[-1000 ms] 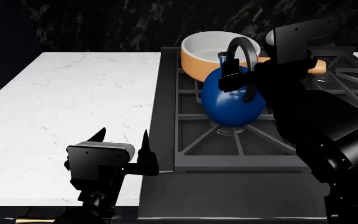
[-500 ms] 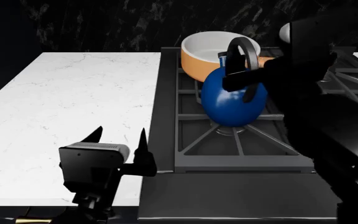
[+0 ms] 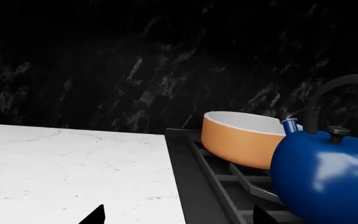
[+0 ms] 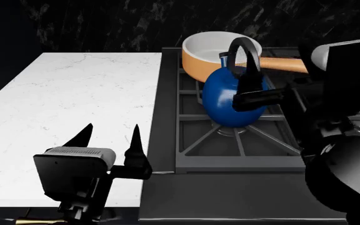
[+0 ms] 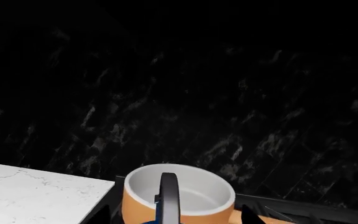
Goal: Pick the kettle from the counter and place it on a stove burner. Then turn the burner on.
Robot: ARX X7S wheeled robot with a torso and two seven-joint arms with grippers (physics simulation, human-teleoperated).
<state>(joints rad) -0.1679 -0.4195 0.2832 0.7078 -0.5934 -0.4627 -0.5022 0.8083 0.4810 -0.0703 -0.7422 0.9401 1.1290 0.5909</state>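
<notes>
1. Left wrist view: kettle sits on the grate, beyond one spread fingertip; saucepan behind it.
2. Head view: left gripper released over counter; right gripper beside kettle, grip unclear.
3. Right wrist view: kettle handle between the fingertips.

Crisp simulator renders, no blur or edge distortion, dim dark backsplash with faint grey veining, brightly lit white counter, soft glossy highlights on blue kettle, black arms nearly featureless, shadows faint.

Orange saucepan on rear grate
</notes>
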